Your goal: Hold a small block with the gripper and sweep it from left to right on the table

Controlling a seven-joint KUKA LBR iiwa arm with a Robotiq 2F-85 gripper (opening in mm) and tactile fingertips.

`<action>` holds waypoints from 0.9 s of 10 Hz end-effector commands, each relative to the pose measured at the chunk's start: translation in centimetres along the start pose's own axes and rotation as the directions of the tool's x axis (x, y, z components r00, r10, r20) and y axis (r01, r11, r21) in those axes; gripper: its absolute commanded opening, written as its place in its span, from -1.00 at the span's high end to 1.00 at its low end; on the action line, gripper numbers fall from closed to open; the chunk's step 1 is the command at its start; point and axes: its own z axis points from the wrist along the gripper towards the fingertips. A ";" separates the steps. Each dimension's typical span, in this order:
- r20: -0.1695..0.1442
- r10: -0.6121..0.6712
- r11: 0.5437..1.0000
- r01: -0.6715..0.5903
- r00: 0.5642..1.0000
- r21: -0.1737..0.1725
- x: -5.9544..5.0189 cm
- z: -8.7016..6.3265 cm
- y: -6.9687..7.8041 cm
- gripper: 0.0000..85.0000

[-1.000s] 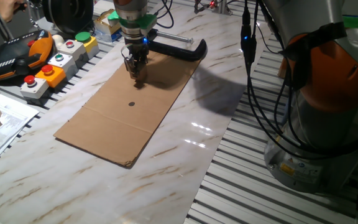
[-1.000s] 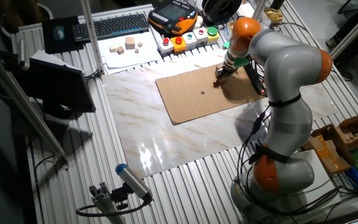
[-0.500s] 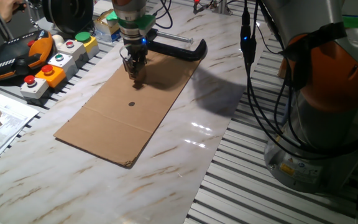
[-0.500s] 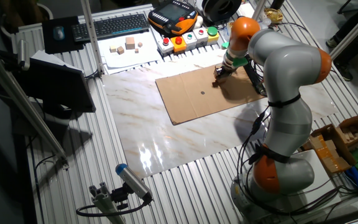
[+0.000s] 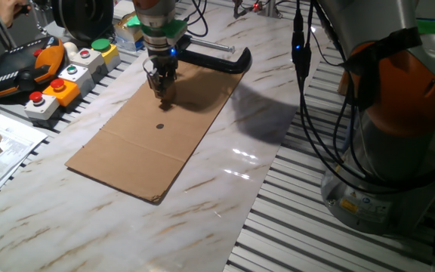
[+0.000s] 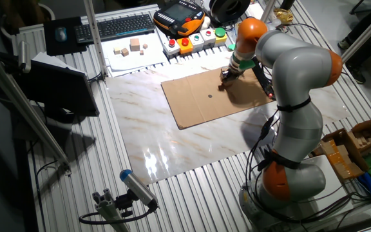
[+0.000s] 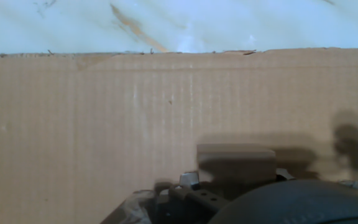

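Note:
My gripper [image 5: 162, 97] stands upright with its fingertips down on the brown cardboard sheet [image 5: 127, 155] near its far end; it also shows in the other fixed view [image 6: 223, 84]. The jaws are closed on the small block [image 7: 235, 159], a tan cube seen in shadow in the hand view, resting on the cardboard [image 7: 73, 124]. In one fixed view the block shows just below the fingers. The white marble table [image 5: 225, 189] lies under the sheet and shows as a strip beyond its edge in the hand view [image 7: 229, 25].
A black C-clamp [image 5: 219, 60] lies just right of the gripper at the sheet's far end. Button boxes [image 5: 66, 81] and an orange pendant [image 5: 29, 66] stand to the left. Pale cubes on paper [image 6: 134, 46] sit beyond the table. The arm's base [image 5: 391, 151] stands at the right.
The gripper has shifted slightly left across the cardboard, still shut on the block. Nothing else has moved.

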 end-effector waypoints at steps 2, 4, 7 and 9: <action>0.000 0.002 1.000 -0.002 1.000 -0.001 0.0 -0.1 0.2 0.98; 0.000 0.002 1.000 -0.002 1.000 -0.001 0.0 0.0 0.4 0.98; -0.001 0.005 1.000 -0.005 1.000 -0.006 -0.1 0.0 0.7 0.98; -0.003 0.005 1.000 -0.005 1.000 -0.005 -0.1 0.1 0.9 0.98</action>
